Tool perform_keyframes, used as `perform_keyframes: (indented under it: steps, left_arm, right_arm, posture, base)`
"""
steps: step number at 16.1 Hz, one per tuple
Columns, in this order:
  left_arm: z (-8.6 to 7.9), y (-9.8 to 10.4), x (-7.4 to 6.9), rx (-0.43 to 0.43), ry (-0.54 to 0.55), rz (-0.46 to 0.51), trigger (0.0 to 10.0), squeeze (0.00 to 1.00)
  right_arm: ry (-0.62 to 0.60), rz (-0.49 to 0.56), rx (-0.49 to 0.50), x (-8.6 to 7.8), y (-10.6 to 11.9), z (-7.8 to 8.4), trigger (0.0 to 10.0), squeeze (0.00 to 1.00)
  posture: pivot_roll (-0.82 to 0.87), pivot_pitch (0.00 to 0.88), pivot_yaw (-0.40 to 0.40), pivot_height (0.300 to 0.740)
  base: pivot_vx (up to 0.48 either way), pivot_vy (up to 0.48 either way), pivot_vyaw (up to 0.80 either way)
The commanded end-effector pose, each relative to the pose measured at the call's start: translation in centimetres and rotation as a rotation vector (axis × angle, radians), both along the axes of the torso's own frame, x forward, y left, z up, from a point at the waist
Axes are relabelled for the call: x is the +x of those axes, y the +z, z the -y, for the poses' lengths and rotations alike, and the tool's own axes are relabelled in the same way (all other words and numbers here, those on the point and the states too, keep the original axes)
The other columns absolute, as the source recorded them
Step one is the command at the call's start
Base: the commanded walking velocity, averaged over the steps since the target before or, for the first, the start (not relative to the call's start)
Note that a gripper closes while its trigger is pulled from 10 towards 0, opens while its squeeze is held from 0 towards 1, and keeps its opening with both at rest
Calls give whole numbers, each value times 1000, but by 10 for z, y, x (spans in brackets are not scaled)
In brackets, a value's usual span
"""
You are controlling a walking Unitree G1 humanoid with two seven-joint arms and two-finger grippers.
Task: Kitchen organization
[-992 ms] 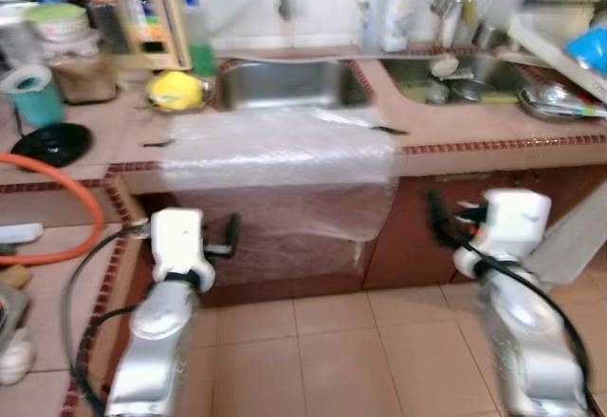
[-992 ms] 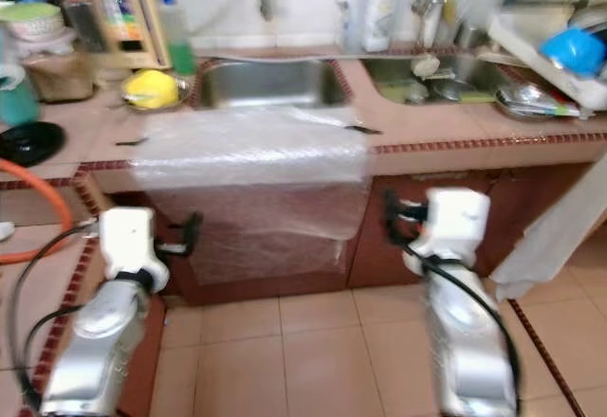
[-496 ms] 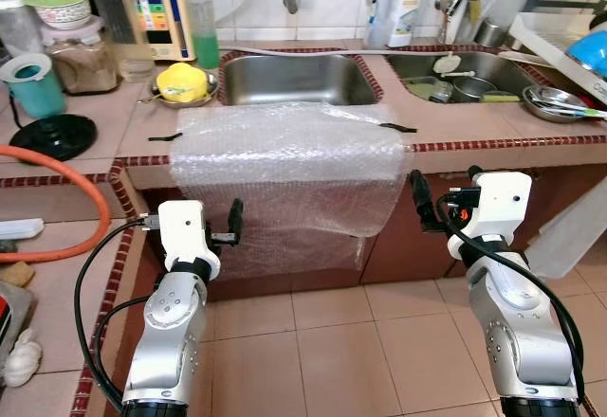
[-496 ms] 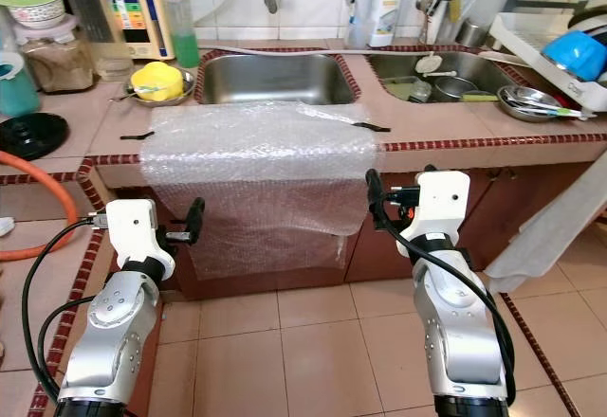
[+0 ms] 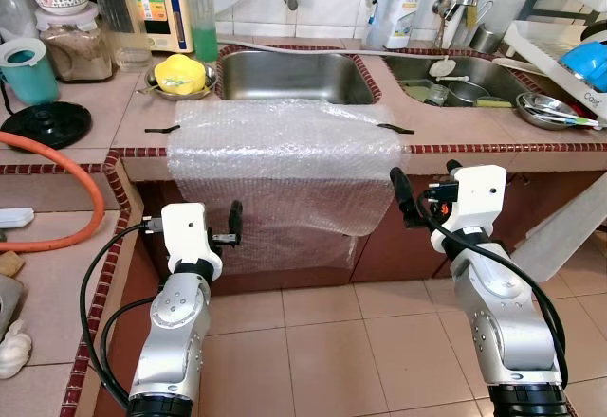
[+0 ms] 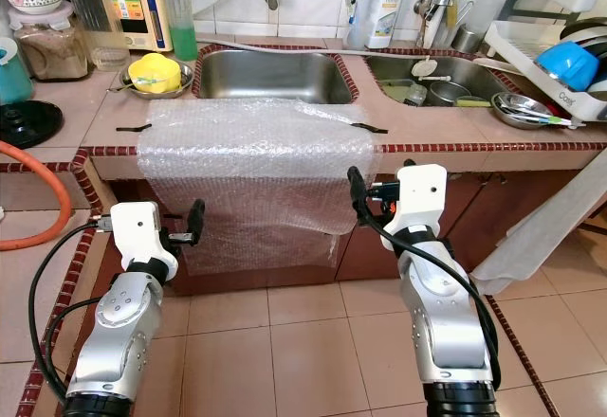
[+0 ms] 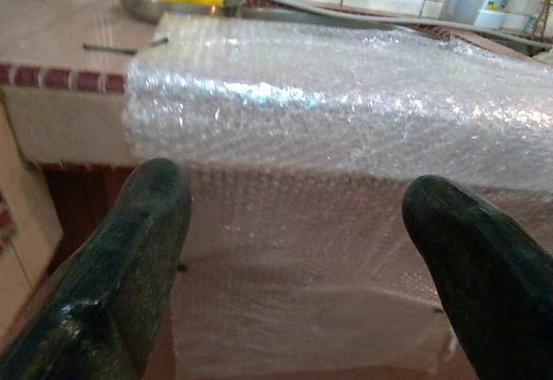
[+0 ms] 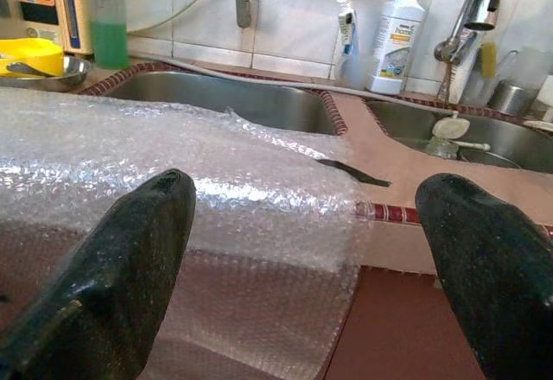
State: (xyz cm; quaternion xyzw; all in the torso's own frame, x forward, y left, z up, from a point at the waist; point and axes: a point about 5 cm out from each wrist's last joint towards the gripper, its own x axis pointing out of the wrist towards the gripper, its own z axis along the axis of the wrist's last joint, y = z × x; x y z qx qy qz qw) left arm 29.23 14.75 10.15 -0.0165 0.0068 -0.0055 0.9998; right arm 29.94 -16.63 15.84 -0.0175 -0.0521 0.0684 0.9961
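The clear bubble-wrap sheet (image 5: 285, 166) lies draped over the front edge of the pinkish tiled counter (image 5: 104, 118), directly in front of the empty stainless steel sink basin (image 5: 289, 76). Its upper part rests flat on the counter; its lower part hangs down over the dark cabinet front below.

Task progress, judged from this position: no handling of the sheet has started. The left gripper (image 7: 294, 250) is level with the hanging part, near its left edge, fingers spread wide and empty. The right gripper (image 8: 311, 250) is just beside the sheet's right edge, below the counter lip, likewise released and holding nothing. Neither gripper touches the sheet. Grasping, lifting and stowing or folding the sheet all appear to remain.

Surface: two thin dark items lie on the counter at the sheet's left and right corners; their type cannot be determined. A yellow object in a small metal bowl (image 5: 180, 78) sits left of the basin. A second basin (image 5: 455, 76) to the right holds unwashed dishes.

Room: a white detergent bottle (image 5: 408, 5) stands against the tiled wall. An orange hose (image 5: 57, 199) curves over the lower ledge on the left. The floor is terracotta tile (image 5: 322, 351).
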Motion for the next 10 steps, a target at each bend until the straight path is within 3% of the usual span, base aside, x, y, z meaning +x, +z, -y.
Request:
perform_keyframes:
  steps: [1,5,10]
  left_arm:
    - [4,3,1,36,-27,16,10000,0]
    - [-6,1,-4,65,-45,-7,10000,0]
    - [-26,-18,-37,110,-43,-90,10000,0]
  right_arm:
    - [-49,-4,5,-4,-4,9,10000,0]
    - [-87,-14,24,-13,-12,11,10000,0]
    - [-104,-55,10,-35,-25,20,10000,0]
  posture:
    - [1,0,-42,740]
    - [-6,0,8,740]
    - [-1,0,23,740]
  base:
    - [0,0,0]
    - [0,0,0]
    - [0,0,0]
